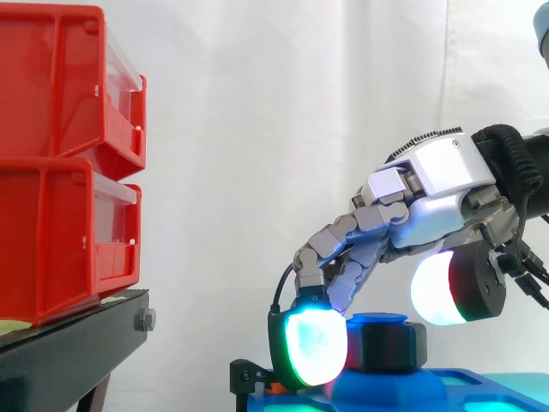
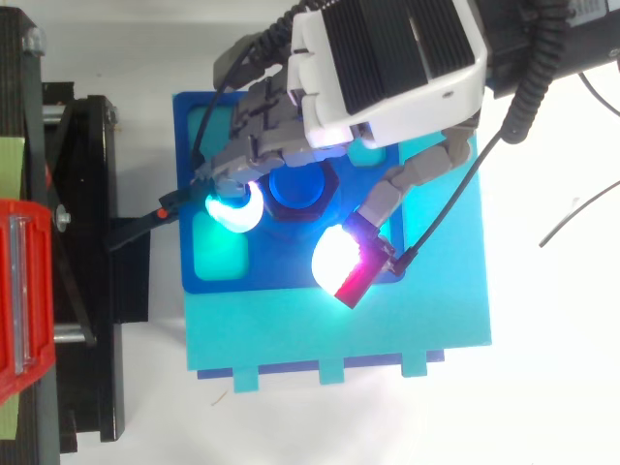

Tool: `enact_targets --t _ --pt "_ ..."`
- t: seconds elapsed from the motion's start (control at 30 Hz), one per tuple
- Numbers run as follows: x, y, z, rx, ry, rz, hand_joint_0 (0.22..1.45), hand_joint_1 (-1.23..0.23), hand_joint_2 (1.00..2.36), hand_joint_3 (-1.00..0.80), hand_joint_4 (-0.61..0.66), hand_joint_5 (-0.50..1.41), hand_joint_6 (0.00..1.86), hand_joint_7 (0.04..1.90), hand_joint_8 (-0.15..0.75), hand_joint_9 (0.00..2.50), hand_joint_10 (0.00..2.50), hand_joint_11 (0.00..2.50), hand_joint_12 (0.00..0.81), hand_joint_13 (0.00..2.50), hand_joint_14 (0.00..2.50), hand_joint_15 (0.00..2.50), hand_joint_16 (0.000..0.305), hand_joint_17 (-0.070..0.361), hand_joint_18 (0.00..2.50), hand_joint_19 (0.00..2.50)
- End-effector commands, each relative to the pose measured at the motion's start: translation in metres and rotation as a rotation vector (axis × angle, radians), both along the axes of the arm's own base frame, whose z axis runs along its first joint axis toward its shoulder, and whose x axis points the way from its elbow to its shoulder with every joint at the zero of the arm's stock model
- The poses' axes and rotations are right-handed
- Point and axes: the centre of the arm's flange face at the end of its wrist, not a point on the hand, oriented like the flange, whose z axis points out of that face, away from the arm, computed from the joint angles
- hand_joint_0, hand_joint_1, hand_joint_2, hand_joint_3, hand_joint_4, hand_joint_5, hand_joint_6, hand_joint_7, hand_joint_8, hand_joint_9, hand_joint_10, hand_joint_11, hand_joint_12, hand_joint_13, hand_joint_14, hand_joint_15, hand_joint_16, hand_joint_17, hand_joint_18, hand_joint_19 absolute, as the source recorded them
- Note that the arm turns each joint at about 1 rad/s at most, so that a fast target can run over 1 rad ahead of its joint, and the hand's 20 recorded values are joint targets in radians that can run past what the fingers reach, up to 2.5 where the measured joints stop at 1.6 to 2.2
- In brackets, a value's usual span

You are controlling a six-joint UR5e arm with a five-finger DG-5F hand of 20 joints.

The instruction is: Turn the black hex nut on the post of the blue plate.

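Black hex nut (image 1: 390,345): squat, six-sided, matte. It sits on the blue round post (image 2: 301,186), whose cap pokes up through its middle, at the far centre of the dark blue plate (image 2: 225,294). The plate has square recesses and lies on a lighter cyan board (image 2: 339,329). The hand (image 1: 446,176) comes in from the right, palm over the nut, fingers curled down round it. The cyan-green fingertip (image 1: 313,345) is pressed against the nut's left flank. The white-and-red thumb pad (image 2: 341,263) sits near-right of the nut, apart from it and higher than its top. Red plastic bins (image 1: 64,154) on a black stand (image 1: 77,343) are well to the left.
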Motion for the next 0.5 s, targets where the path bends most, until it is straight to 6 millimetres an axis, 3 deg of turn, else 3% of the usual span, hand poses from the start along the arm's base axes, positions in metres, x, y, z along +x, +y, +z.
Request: enact_targets --t 0.0,0.47 --pt "-0.0001 -0.0003 -0.0001 0.000 0.000 0.000 0.50 -0.46 1.00 -0.50 0.20 -0.14 0.50 0.97 0.204 0.58 0.01 0.23 0.270 0.62 0.01 0.35 0.023 0.052 0.11 0.37" --pt "0.0027 0.0069 0.0036 -0.005 -0.015 0.013 0.49 -0.46 1.00 -0.50 0.19 -0.14 0.50 0.97 0.205 0.58 0.01 0.22 0.270 0.62 0.01 0.35 0.023 0.052 0.11 0.38"
